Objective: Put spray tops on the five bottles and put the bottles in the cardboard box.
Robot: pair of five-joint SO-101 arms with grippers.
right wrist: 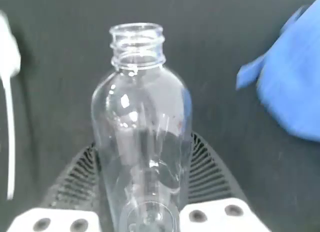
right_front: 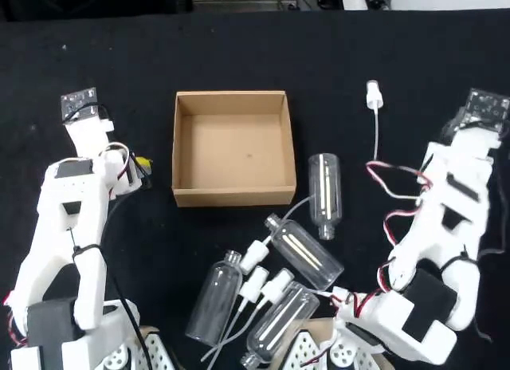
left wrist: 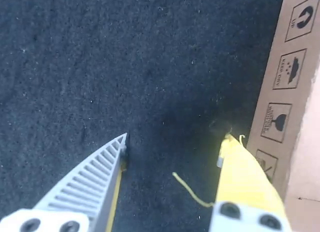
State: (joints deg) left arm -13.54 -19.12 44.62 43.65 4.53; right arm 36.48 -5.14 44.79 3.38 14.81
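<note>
left gripper (left wrist: 175, 139) is released, jaws spread wide with nothing between them, low over the black tabletop (left wrist: 75, 52) just beside the left wall of the cardboard box (right_front: 231, 196), which sits open around the middle of the tabletop. right gripper (right wrist: 142, 172) over by the right edge is grasping a clear bottle (right wrist: 140, 107), neck open. four other bottles (right_front: 324, 193) lie on their sides between the box's front right corner and the front edge, three spray tops (right_front: 255, 284) jumbled in among them. one more spray top (right_front: 373, 95) lies toward the back right corner, tube trailing forward
</note>
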